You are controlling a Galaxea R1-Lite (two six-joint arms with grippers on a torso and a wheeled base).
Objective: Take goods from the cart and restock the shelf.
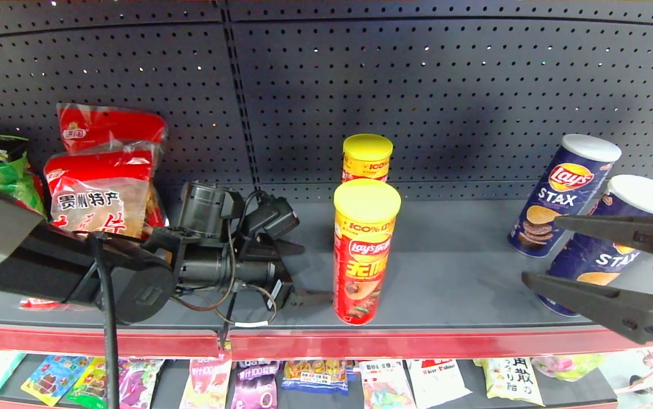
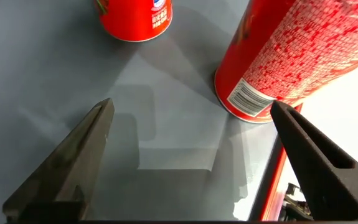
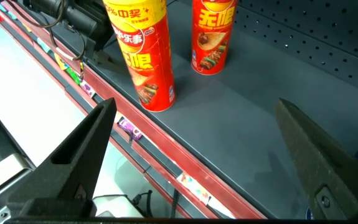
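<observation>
Two red chip cans with yellow lids stand upright on the grey shelf (image 1: 445,272). The front can (image 1: 365,258) is near the shelf's red edge and the back can (image 1: 367,157) is behind it. My left gripper (image 1: 315,271) lies low on the shelf just left of the front can, open and holding nothing. In the left wrist view the left gripper (image 2: 192,106) faces the front can (image 2: 291,56) and the back can (image 2: 135,18). My right gripper (image 1: 539,250) hangs open at the shelf's right end, in front of two blue chip cans (image 1: 565,193). The right gripper (image 3: 196,106) holds nothing.
Red snack bags (image 1: 102,176) and green bags (image 1: 2,170) fill the shelf's left end. A dark pegboard (image 1: 417,85) backs the shelf. Bare shelf lies between the red cans and the blue ones. Several snack packets (image 1: 383,380) lie on the lower shelf.
</observation>
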